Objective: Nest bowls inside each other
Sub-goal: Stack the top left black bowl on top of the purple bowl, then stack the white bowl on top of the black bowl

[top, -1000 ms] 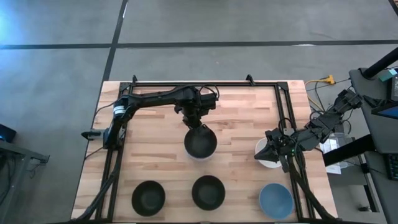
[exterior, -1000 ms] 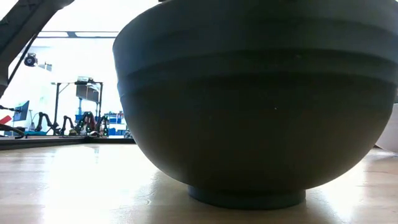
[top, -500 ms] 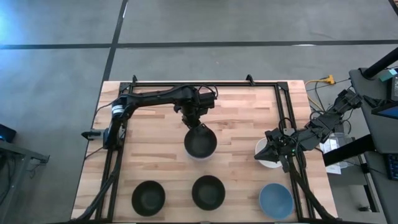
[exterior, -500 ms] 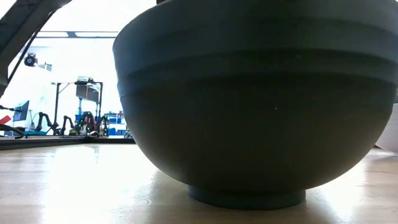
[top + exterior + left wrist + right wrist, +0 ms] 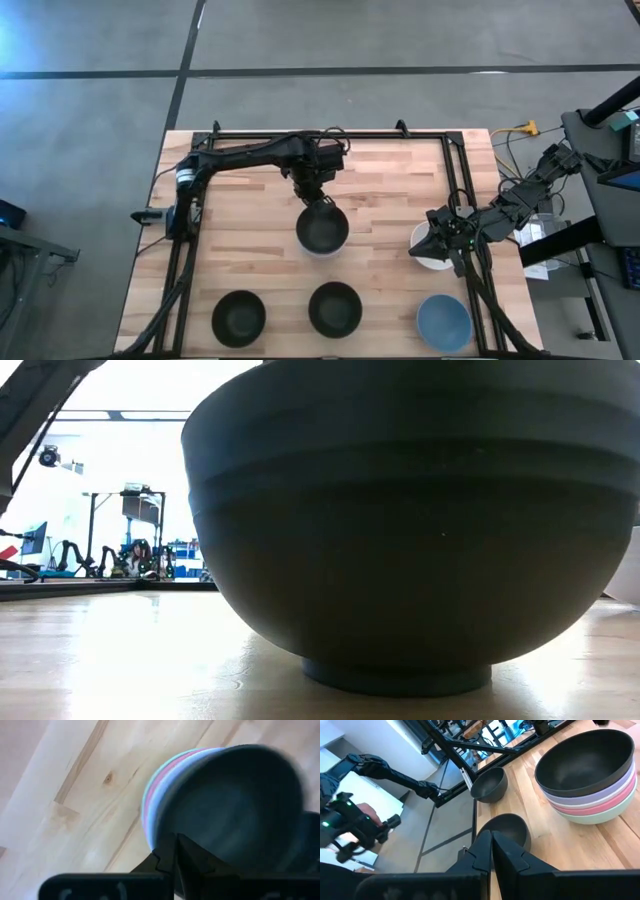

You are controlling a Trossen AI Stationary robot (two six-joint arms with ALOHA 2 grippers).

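A stack of bowls (image 5: 322,232) stands on its foot mid-table: mint, pink and lavender, with a black bowl (image 5: 235,805) nested on top. The right wrist view shows the stack (image 5: 590,775) as well. My left gripper (image 5: 323,203) is at the stack's far rim, shut. My right gripper (image 5: 415,248) is shut above a white bowl (image 5: 436,263) near the right edge; whether it touches that bowl is hidden. Two more black bowls (image 5: 238,317) (image 5: 335,308) and a blue bowl (image 5: 443,322) sit along the near edge. My left gripper (image 5: 174,840) is shut just above the top black bowl's far rim (image 5: 165,820). Its two fingers are pressed together, and they come slanting down from the far side. The bowl sits nested in the stack, upright.
Black frame rails run along the table's far, left and right sides. Bare wood lies between the stack and the near row of bowls. In the low view one black bowl (image 5: 400,530) fills most of the picture, and a person sits far off in the room behind.
The left arm's wrist has shifted slightly toward the far edge. The stack and all the other bowls have stayed where they were.
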